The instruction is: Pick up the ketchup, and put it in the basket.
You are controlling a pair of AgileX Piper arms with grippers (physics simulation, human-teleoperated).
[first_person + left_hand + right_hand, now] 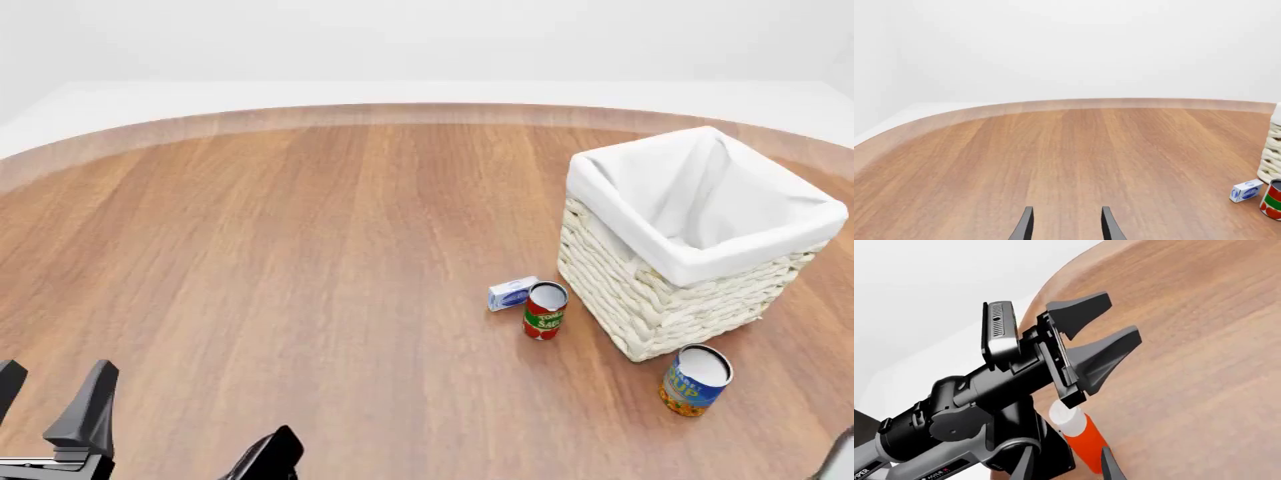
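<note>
Ketchup [1077, 440] seen only by right wrist camera: red body, white cap, between right end effector [1064, 462] fingertips, spread wide; grip not confirmed. Left end effector [1104, 340] parted, empty, low over tabletop [267, 250]. Basket [667, 300] far right, tomato can [545, 311] and small box [511, 293] beside it.

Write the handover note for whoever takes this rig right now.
Left gripper: open, holding nothing, low over bare table.
Right gripper: open, fingers either side of the ketchup, not closed on it.
The ketchup is out of the front view. The basket stands on the right of the table, nothing seen inside.
Done: right gripper lined up on the bottle.
Left: close, lift, carry to the basket, release.
</note>
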